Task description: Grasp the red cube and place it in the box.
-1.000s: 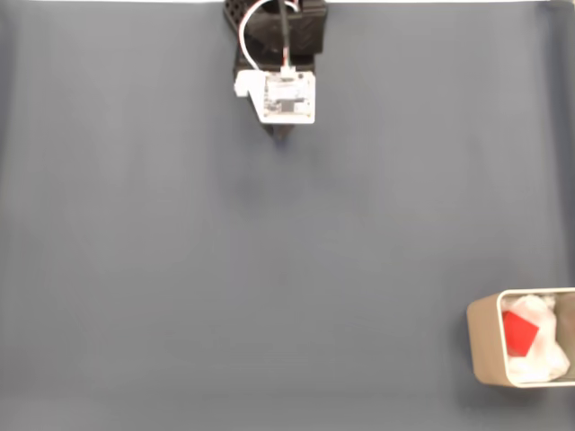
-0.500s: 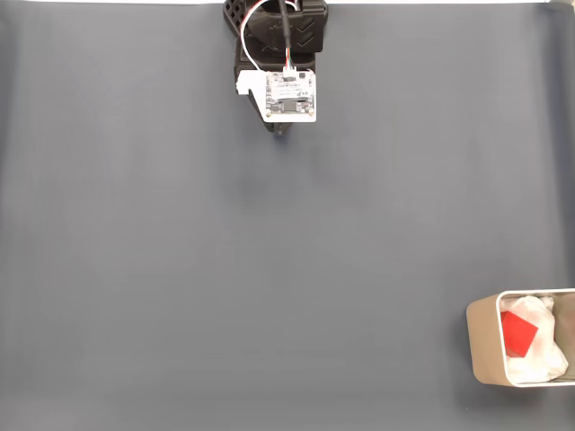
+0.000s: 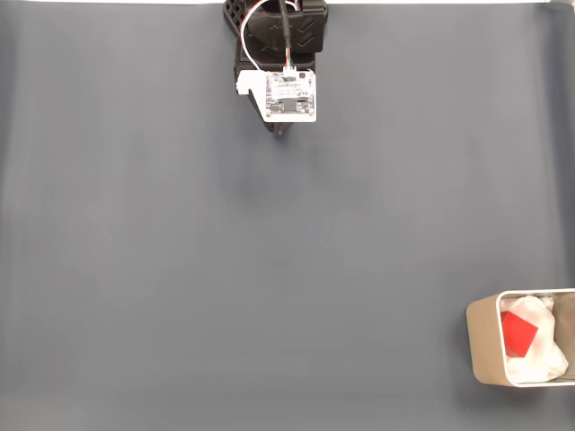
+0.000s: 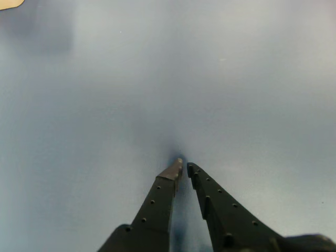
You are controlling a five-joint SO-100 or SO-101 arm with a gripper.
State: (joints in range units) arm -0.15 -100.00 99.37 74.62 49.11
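Cube: small bright red matte cube (image 3: pixel 518 331) sits inside the container at the lower right of the fixed view, lying on crumpled white lining (image 3: pixel 544 359), turned so a corner points toward the frame's right edge.

Box: beige-white rectangular container with rounded corners and thin walls (image 3: pixel 482 341) rests on the surface at the lower right corner of the fixed view, its right side cut off by the frame edge; the cube lies in its left half.

Surface: plain blue-grey sheet (image 3: pixel 269 269) covers nearly the whole fixed view, with a thin bright strip along the top edge.

Arm: black jointed body (image 3: pixel 278 31) stands at the top centre of the fixed view, carrying a white circuit board (image 3: pixel 287 95) with a white cable looping above it; it is well apart from the box.

Tool: two black perforated fingers (image 4: pixel 181 167) rise from the bottom edge of the wrist view, tips drawn nearly together with a thin gap between them, pinching nothing, pointed at bare blue-grey sheet.

Corner patch: small beige shape (image 4: pixel 9 3) shows at the upper left of the wrist view.
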